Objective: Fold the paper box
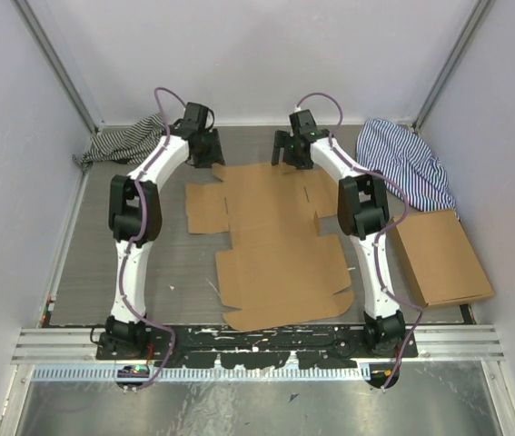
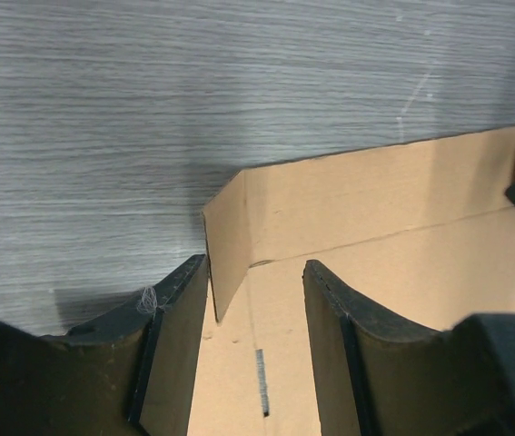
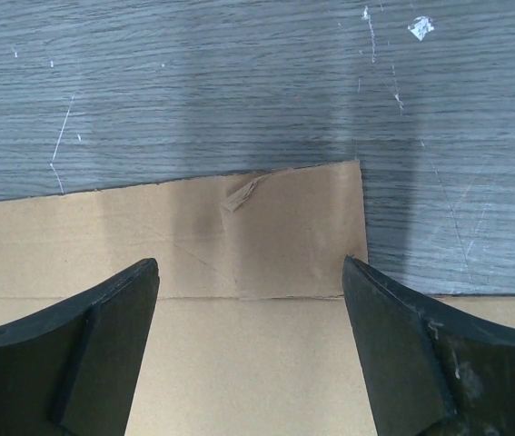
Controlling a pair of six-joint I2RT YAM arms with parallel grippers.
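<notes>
The paper box (image 1: 280, 236) is a brown die-cut cardboard sheet lying almost flat in the middle of the table. My left gripper (image 1: 207, 154) is at its far left corner. In the left wrist view the gripper (image 2: 255, 272) is open, and a small end flap (image 2: 225, 241) stands upright between the fingers, close to the left finger (image 2: 171, 336). My right gripper (image 1: 286, 156) is over the sheet's far edge. In the right wrist view it (image 3: 250, 268) is wide open and empty above the flat far flap (image 3: 266, 227), which has a small tear.
A second, closed brown cardboard box (image 1: 443, 259) lies at the right. A striped cloth (image 1: 125, 141) lies at the back left and another (image 1: 407, 163) at the back right. White walls enclose the table. A metal rail (image 1: 257, 341) runs along the front edge.
</notes>
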